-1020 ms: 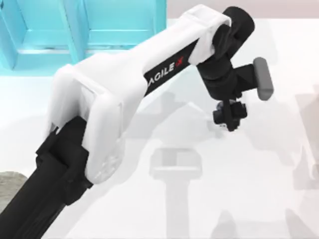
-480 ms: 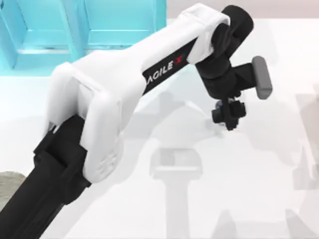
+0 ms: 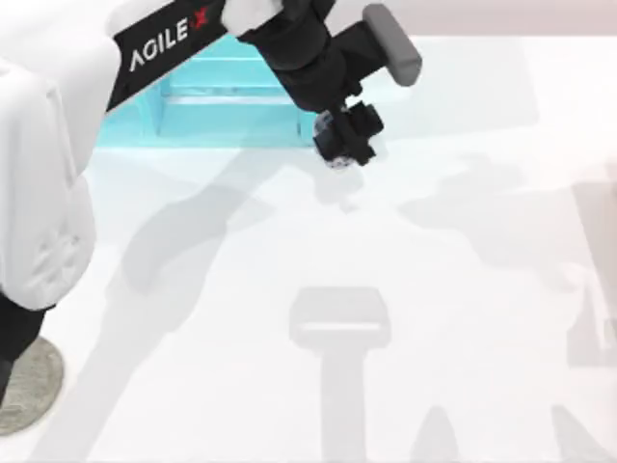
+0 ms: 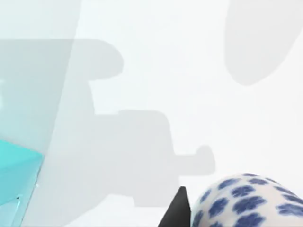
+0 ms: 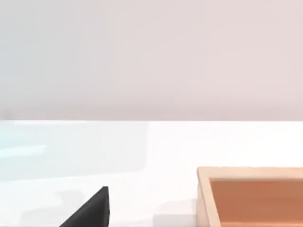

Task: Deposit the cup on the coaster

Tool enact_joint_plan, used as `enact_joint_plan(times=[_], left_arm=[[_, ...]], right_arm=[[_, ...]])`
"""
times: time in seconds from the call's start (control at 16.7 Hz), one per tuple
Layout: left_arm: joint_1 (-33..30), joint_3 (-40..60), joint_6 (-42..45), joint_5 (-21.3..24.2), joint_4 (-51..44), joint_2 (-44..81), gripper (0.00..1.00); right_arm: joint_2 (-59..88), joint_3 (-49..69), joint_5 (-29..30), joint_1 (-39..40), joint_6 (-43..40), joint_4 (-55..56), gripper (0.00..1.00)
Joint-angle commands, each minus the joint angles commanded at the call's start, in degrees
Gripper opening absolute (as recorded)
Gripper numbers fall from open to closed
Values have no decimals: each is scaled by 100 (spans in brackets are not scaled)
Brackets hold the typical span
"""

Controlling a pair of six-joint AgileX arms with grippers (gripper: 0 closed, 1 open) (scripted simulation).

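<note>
Top view: left jaws (image 3: 339,145) grasping the cup (image 3: 333,152), well apart from the coaster (image 3: 24,386).

White worktop with three things resting on it

The worktop (image 3: 463,289) is a plain white surface crossed by soft grey shadows. At the lower left edge of the top view the coaster (image 3: 29,391) lies flat on it, a mottled grey-beige disc partly covered by the arm. At the upper left of that view a turquoise open-framed rack (image 3: 222,96) stands on the worktop near its far edge. In the right wrist view a shallow wooden tray (image 5: 251,196) with a pale rim and orange-brown floor sits at the lower right of the frame.
</note>
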Motion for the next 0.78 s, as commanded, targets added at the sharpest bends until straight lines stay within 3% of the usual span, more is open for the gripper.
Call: enact_joint_plan(times=[0.36,0.78], left_arm=[[1137,-2141,-1101,-172,413,-1814,0],[2004,-4251,-1900,-475,791,-3594,0]], right_arm=[[0,0,0,0,0,0,100],[0,0,0,0,0,0,100]])
